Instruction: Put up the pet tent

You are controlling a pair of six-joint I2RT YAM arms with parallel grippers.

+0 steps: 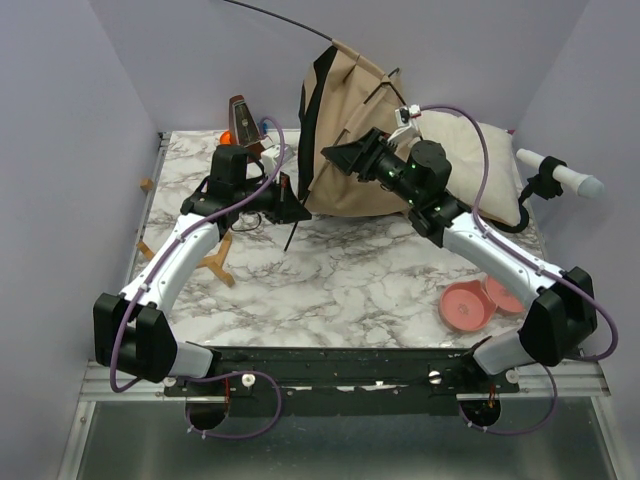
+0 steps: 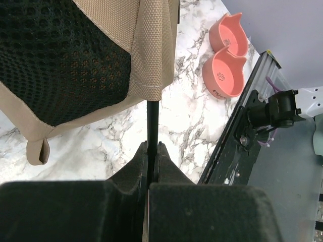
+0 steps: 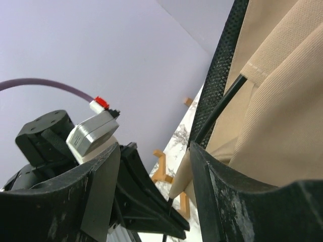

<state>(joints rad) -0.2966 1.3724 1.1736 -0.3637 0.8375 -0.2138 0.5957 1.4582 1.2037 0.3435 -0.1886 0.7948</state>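
One white marble table (image 1: 330,280) with grey veins fills the middle of the top view, enclosed by lavender walls (image 1: 60,120). One tan pet tent (image 1: 345,100), upper centre, leans beside one white pillow (image 1: 470,160), upper right; two pink bowls (image 1: 465,305), lower right. Two grippers: left gripper (image 2: 151,151) clamped on a thin black pole (image 2: 151,121) under the tent's hem; right gripper (image 3: 154,148) jaws apart, empty, at the tent's fabric.

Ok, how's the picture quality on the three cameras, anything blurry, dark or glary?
Top external: even, soft light, everything sharp, including the pet tent. Left wrist: the left gripper is dark and soft near the lens, while the tent mesh and pink bowls are crisp. Right wrist: the right gripper is dim, the tent weave is sharp, and there is no glare.
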